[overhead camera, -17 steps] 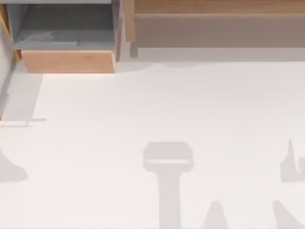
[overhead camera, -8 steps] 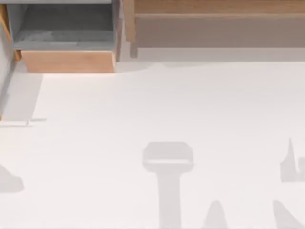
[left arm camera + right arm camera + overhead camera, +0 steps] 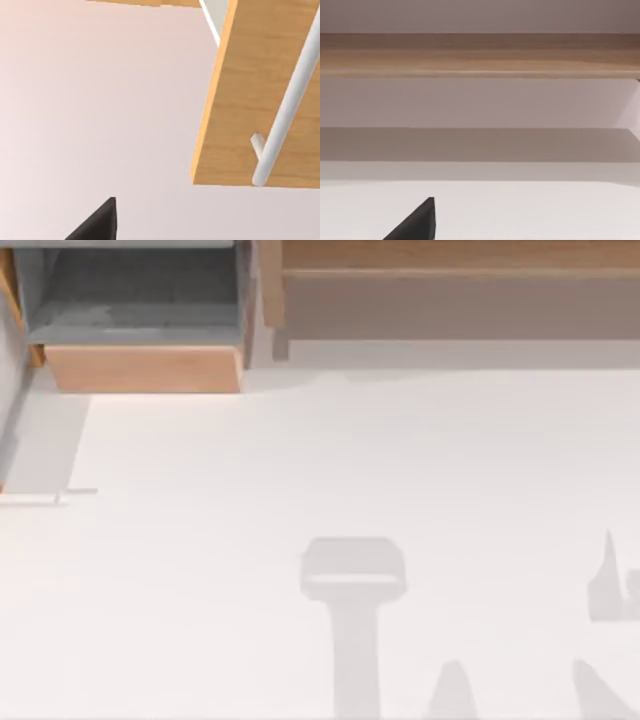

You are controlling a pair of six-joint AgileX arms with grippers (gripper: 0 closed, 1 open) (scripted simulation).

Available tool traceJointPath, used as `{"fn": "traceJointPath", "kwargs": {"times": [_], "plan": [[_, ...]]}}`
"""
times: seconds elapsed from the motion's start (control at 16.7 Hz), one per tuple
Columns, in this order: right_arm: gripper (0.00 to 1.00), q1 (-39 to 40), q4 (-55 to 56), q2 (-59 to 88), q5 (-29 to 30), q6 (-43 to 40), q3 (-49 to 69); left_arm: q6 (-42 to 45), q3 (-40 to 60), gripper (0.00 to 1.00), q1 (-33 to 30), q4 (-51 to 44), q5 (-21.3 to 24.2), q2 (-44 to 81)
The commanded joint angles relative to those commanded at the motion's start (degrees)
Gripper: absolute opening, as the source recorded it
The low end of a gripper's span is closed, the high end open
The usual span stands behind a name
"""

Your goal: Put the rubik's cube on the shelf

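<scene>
Box of wood [image 3: 140, 368] sits at eleven o'clock on the desk [image 3: 300, 460], grey inside, nothing in it. The shelf [image 3: 450, 255] at one o'clock looks bare. I cannot tell where the rubik's cube is. I think it is hard, light and smooth, so hold two flat sides. Neither the left gripper [image 3: 95, 225] nor right gripper [image 3: 415, 225] is gripping.

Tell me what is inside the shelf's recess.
The shelf recess looks bare and shaded grey-brown, with nothing showing in it. Its upper board covers the deeper part.
</scene>
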State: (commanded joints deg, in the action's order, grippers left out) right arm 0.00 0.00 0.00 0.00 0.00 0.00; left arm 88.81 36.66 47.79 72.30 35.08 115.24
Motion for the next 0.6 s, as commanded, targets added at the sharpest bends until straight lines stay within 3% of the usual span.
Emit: {"fn": "traceJointPath", "kwargs": {"times": [0.3,0.6], "plan": [[1.00,0.00,0.00,0.00,0.00,0.00,0.00,-6.42,18.36,1.00,1.37,-23.36,-8.81,-0.28],[1.00,0.00,0.00,0.00,0.00,0.00,0.00,-16.82,41.75,1.00,-2.69,-53.60,-16.57,0.48]]}}
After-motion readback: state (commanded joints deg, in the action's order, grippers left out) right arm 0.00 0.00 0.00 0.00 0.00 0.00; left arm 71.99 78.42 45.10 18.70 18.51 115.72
